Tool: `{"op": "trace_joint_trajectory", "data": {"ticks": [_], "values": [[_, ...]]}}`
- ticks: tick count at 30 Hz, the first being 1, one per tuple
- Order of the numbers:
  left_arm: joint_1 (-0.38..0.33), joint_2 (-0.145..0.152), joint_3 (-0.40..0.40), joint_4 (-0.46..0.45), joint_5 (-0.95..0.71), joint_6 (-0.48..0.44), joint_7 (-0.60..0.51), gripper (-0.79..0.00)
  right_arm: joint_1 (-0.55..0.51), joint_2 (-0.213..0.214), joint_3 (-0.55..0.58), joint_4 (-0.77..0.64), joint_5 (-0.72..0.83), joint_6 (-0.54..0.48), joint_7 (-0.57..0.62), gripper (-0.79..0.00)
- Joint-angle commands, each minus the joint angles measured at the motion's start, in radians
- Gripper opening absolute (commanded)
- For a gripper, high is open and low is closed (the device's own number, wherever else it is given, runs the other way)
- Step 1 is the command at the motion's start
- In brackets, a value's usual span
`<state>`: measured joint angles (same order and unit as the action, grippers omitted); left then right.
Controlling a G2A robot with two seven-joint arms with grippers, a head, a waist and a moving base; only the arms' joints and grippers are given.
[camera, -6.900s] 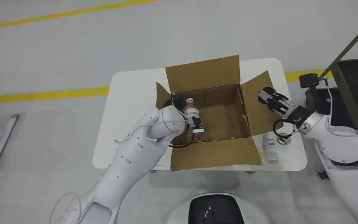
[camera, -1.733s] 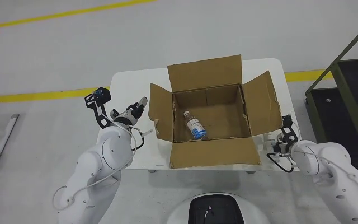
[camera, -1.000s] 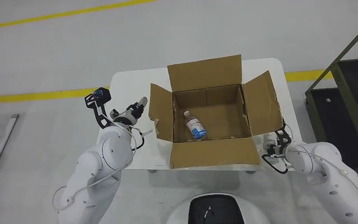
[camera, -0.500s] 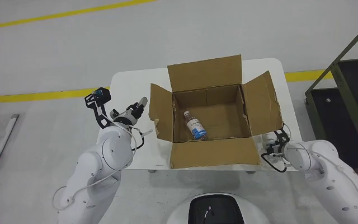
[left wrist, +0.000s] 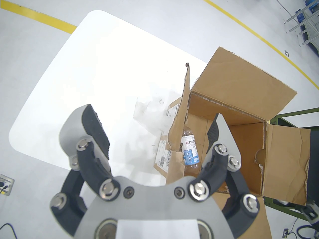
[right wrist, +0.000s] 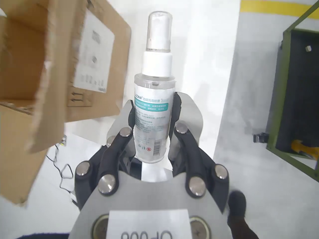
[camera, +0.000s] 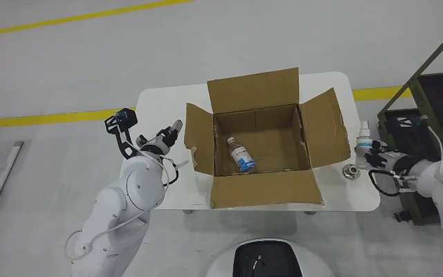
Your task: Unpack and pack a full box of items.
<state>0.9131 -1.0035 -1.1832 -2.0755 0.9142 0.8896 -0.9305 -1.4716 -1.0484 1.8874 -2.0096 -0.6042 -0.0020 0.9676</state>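
Note:
An open cardboard box [camera: 252, 90] stands in the middle of the white table [camera: 166, 111]. A clear bottle with a blue-and-white label [camera: 240, 155] lies on the box floor near its left wall, also visible past the flap as the bottle [left wrist: 190, 150]. My left gripper [camera: 172, 130] hangs open and empty over the table left of the box [left wrist: 239, 88]; its fingers [left wrist: 96, 123] are spread wide. My right gripper [right wrist: 154, 110] is shut on a spray bottle [right wrist: 154, 100] with a clear cap. It holds the spray bottle [camera: 363, 136] nearly level over the table's right edge, beside the box's right flap.
A small round metal part [camera: 351, 172] lies on the table's right side near the right gripper [camera: 370, 154]. A dark green cart [camera: 415, 104] stands just off the table's right edge. A clear plastic bag [left wrist: 149, 113] lies on the table against the box's left flap.
The right gripper has risen from the table by the box's front right corner and moved right and back with the spray bottle. The left arm, earlier in the box, left its bottle there.

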Motion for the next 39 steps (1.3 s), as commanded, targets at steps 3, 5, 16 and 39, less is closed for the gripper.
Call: {"op": "trace_joint_trajectory", "data": {"ticks": [3, 5, 16, 39], "values": [[0.0, 0.0, 0.0, 0.0, 0.0, 0.0, 0.0, 0.0, -0.038, 0.004, 0.136, -0.038, 0.219, -0.195, -0.024, -0.785], [0.0, 0.0, 0.0, 0.0, 0.0, 0.0, 0.0, 0.0, -0.027, 0.008, 0.142, -0.055, 0.282, -0.267, -0.002, -0.785], [0.0, 0.0, 0.0, 0.0, 0.0, 0.0, 0.0, 0.0, 0.217, 0.024, -0.21, -0.077, 0.273, -0.275, 0.07, -0.785], [0.0, 0.0, 0.0, 0.0, 0.0, 0.0, 0.0, 0.0, 0.872, -0.163, -1.13, 0.7, -0.086, 0.055, -0.063, -0.785]]}}
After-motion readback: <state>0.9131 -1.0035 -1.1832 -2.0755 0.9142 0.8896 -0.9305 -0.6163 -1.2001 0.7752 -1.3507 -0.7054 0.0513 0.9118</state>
